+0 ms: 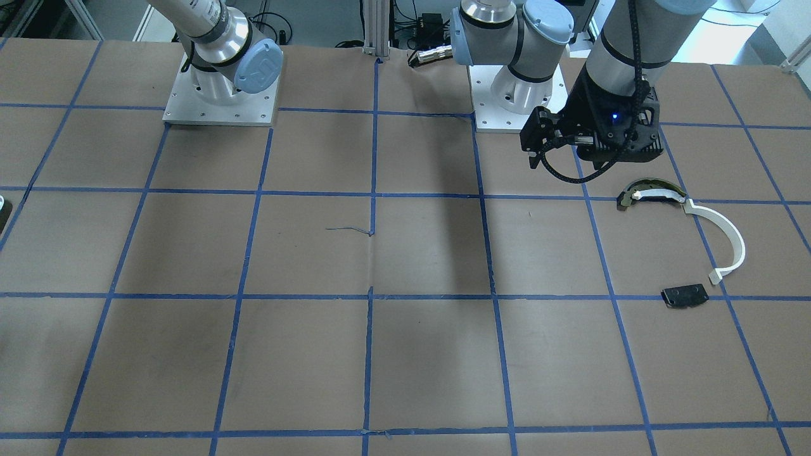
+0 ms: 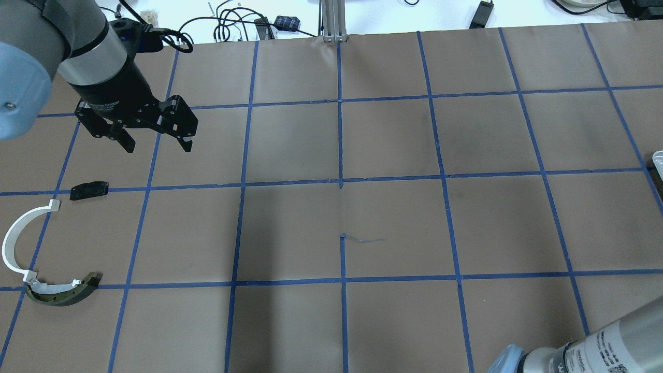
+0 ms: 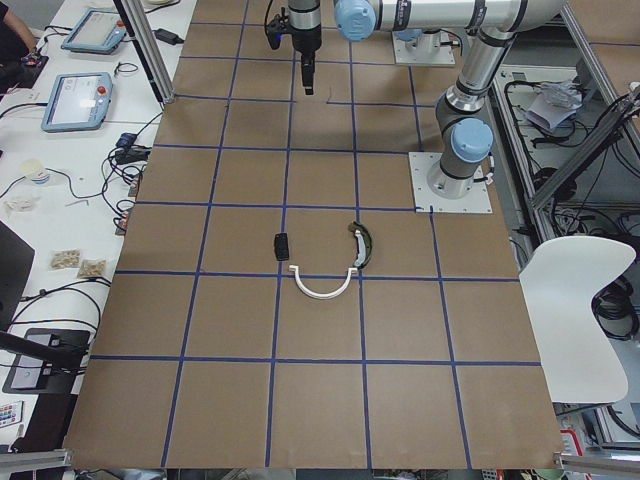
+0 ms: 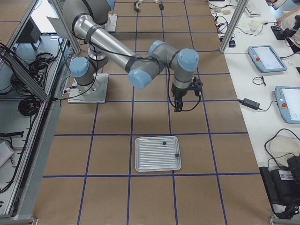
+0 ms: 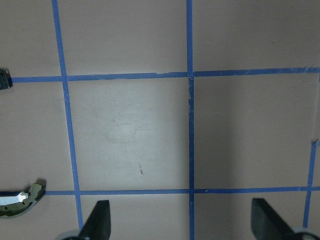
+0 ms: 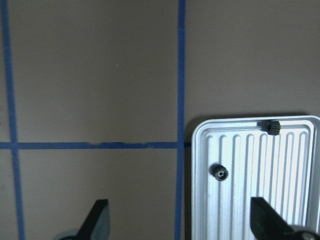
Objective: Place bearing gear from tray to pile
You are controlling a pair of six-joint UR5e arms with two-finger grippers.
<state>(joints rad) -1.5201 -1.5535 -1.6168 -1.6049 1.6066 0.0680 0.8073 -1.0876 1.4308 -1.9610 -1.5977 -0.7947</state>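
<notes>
Two small black gears [image 6: 219, 172] [image 6: 270, 126] lie on a ribbed silver tray [image 6: 300, 165]. They also show in the exterior right view [image 4: 164, 142] [image 4: 177, 154]. My right gripper [image 6: 182, 225] is open and empty, above the table just beside the tray [image 4: 140, 159]. The pile lies at the far left of the overhead view: a white arc strip [image 2: 15, 243], a dark curved piece with a pale band [image 2: 62, 292] and a small black plate [image 2: 89, 190]. My left gripper [image 2: 157, 145] is open and empty, raised above the table beside the pile.
The brown table carries a blue tape grid [image 2: 340, 178]. Both arm bases [image 1: 220, 95] [image 1: 516, 95] stand at the robot's edge. Only a sliver of the tray [image 2: 658, 158] shows at the overhead view's right edge. Cables and tablets lie off the table.
</notes>
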